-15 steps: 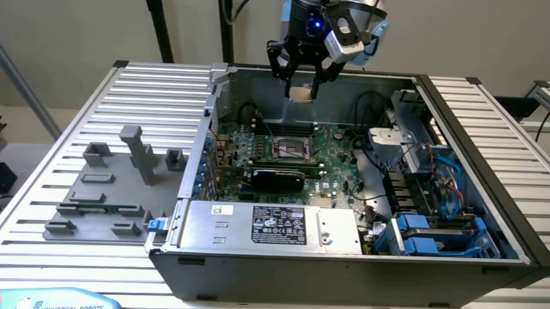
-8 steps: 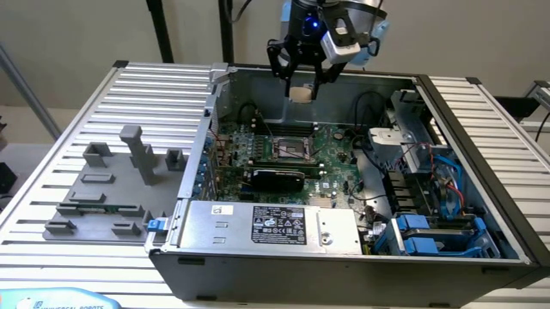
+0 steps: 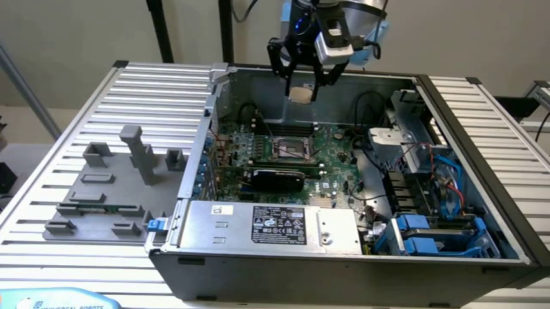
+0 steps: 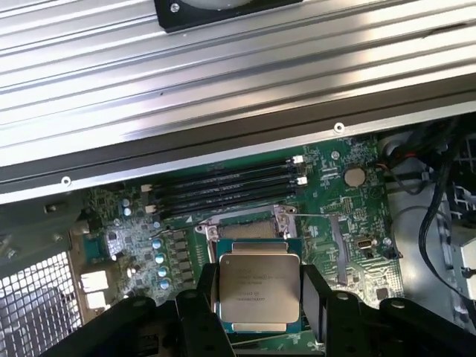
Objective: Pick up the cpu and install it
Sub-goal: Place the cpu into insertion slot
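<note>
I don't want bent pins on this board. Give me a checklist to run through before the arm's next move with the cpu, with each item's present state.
1. Tool clamped on two opposite edges of the silvery square metal-topped cpu: ok.
2. Cpu sits flat and square in the grip: ok.
3. Cpu hangs clear of the walls of the grey metal computer case: ok.
4. Dark square metal-framed socket on the green motherboard is uncovered, with no chip in it: ok.
5. Cpu centred over the socket: cannot tell.
6. Cpu's corner marking matched to the socket's: cannot tell.
</note>
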Robot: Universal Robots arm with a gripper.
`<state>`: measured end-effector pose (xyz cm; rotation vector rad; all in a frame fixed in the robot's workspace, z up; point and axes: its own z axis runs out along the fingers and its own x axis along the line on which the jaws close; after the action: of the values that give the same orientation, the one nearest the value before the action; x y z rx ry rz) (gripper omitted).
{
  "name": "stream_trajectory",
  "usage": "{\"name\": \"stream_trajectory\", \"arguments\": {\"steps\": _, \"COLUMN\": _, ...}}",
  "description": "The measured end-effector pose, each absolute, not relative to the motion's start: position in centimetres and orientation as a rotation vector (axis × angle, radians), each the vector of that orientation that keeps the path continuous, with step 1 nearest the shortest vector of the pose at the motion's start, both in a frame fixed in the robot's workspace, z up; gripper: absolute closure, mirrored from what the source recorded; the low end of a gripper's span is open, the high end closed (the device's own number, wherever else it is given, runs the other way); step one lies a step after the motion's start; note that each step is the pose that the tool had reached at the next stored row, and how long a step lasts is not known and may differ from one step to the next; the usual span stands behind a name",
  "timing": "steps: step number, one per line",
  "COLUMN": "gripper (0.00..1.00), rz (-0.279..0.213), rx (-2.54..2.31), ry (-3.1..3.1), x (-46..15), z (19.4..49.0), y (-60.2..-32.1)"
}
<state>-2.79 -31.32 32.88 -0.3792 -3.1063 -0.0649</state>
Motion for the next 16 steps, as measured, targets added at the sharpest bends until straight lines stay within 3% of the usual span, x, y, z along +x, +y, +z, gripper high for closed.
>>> {"name": "stream_trajectory", "arguments": {"steps": 16, "gripper": 0.45, "rz": -0.067, "rx": -0.828, "ry": -3.024, "x": -2.79, "z": 32.66, "y": -31.32}}
